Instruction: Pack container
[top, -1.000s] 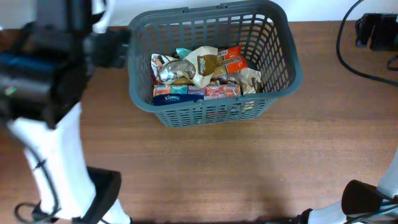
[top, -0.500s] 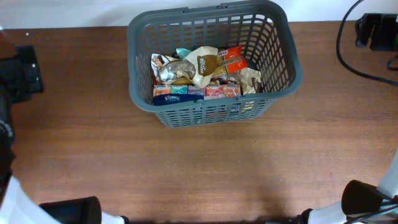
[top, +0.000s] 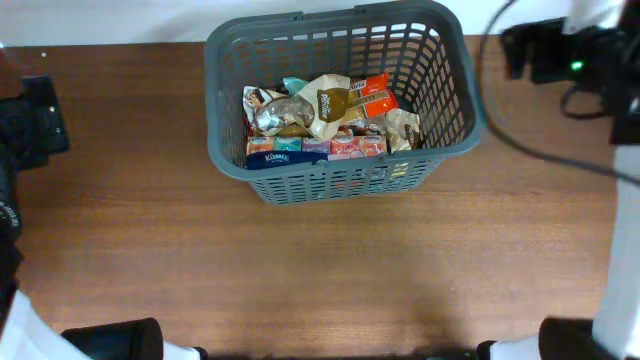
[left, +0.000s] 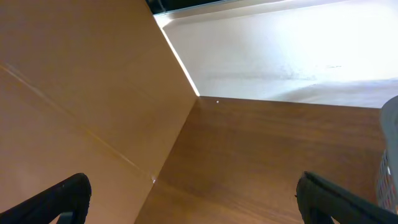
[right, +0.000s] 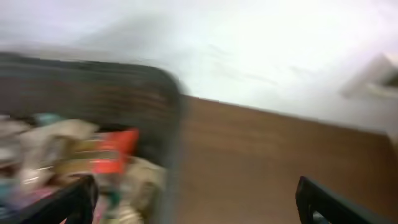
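Basket (top: 345, 185) at the far middle of the desk (top: 300, 270), full of packets (top: 330, 110). None visible outside it. Left claw (left: 196, 205) spread wide, empty, near the left edge. Right claw (right: 199, 202) apart too, empty, by the basket's right rim. Looks practically packed.

Looking down into the container (top: 340, 186) now: there's print all over the packets, but little of it reads from up here. White lettering on the blue box (top: 270, 157) at the front reads Kleenex. There's a round logo on the brown packet (top: 333, 102) and a pale patch on the orange-red packet (top: 376, 94), both illegible. The right wrist view is smeared with blur, so no words there
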